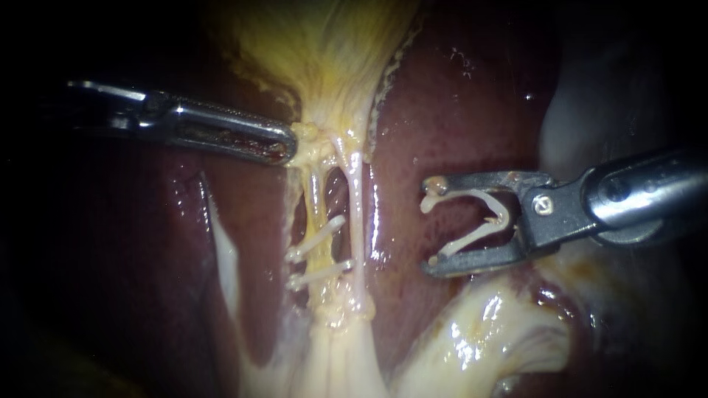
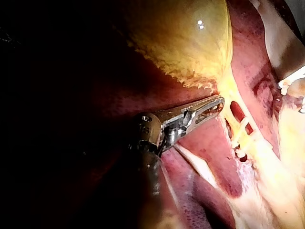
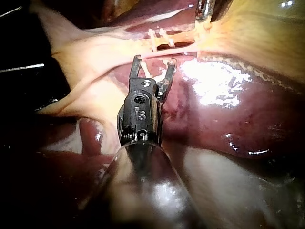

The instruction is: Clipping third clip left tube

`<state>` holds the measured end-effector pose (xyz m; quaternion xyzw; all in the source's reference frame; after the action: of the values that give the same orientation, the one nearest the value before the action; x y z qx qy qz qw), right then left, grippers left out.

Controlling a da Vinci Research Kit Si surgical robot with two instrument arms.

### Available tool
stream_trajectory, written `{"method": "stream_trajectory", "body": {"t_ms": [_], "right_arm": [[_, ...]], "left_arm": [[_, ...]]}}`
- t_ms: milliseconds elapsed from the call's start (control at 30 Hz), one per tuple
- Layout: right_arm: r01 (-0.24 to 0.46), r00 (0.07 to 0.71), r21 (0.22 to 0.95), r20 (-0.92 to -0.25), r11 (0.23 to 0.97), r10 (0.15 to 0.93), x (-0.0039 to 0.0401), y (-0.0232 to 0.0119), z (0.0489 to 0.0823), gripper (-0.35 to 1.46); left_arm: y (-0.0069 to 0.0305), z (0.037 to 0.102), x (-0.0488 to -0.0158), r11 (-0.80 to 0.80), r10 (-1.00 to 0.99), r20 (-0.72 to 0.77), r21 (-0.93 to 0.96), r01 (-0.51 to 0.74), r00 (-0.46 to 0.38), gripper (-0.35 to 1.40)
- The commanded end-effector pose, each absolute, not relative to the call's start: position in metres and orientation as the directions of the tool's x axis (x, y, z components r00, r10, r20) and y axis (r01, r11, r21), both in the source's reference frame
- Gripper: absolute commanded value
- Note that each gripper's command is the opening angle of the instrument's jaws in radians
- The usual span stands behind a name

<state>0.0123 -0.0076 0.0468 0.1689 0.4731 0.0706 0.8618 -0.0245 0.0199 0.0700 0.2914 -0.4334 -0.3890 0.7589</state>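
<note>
- Tools numbered two: the left tool (image 1: 290, 149) came in from the left side and the right tool (image 1: 430, 225) from the right.
- Left tool: its jaws were pressed together, pinching the lower edge of the gallbladder (image 1: 332, 51) right where the tubes begin.
- Right tool: its jaws stood wide apart, and both bore on one loaded clip (image 1: 472, 234), a pale V lying open between them with its mouth turned toward the tubes.
- Tubes numbered two, side by side, running away from the left tool's tip: the left tube (image 1: 317, 199) started just beside that tip, and the right tube (image 1: 355, 221) lay between it and the right tool.
- Clips on the left tube numbered two, an upper clip (image 1: 317, 237) and a lower clip (image 1: 321, 274), both set crosswise, near each other and farther from the left tool's tip.
- Right tool and its clip were apart from both tubes, over the bare liver (image 1: 457, 110).
</note>
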Motion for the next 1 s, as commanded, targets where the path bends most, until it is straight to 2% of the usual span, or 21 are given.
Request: {"method": "stream_trajectory", "body": {"t_ms": [33, 233, 400, 633, 1000], "right_arm": [[0.038, 0.542, 0.358, -0.792, 0.933, 0.282, 0.0123, -0.0076, 0.0468, 0.50], [0.038, 0.542, 0.358, -0.792, 0.933, 0.282, 0.0123, -0.0076, 0.0468, 0.50], [0.037, 0.542, 0.358, -0.791, 0.933, 0.282, 0.0124, -0.0075, 0.0469, 0.50], [0.037, 0.542, 0.358, -0.791, 0.933, 0.282, 0.0124, -0.0075, 0.0469, 0.50], [0.032, 0.543, 0.363, -0.789, 0.931, 0.289, 0.0127, -0.0074, 0.0470, 0.50]], "left_arm": [[0.0199, 0.0700, -0.0245, 0.528, -0.843, 0.431, 0.780, 0.338, 0.322, -0.35], [0.0198, 0.0694, -0.0239, 0.522, -0.846, 0.426, 0.784, 0.336, 0.321, -0.35], [0.0208, 0.0671, -0.0221, 0.515, -0.851, 0.421, 0.783, 0.348, 0.313, -0.35], [0.0224, 0.0632, -0.0195, 0.492, -0.869, 0.424, 0.791, 0.362, 0.255, -0.35], [0.0222, 0.0628, -0.0194, 0.504, -0.863, 0.438, 0.782, 0.365, 0.252, -0.35]]}}
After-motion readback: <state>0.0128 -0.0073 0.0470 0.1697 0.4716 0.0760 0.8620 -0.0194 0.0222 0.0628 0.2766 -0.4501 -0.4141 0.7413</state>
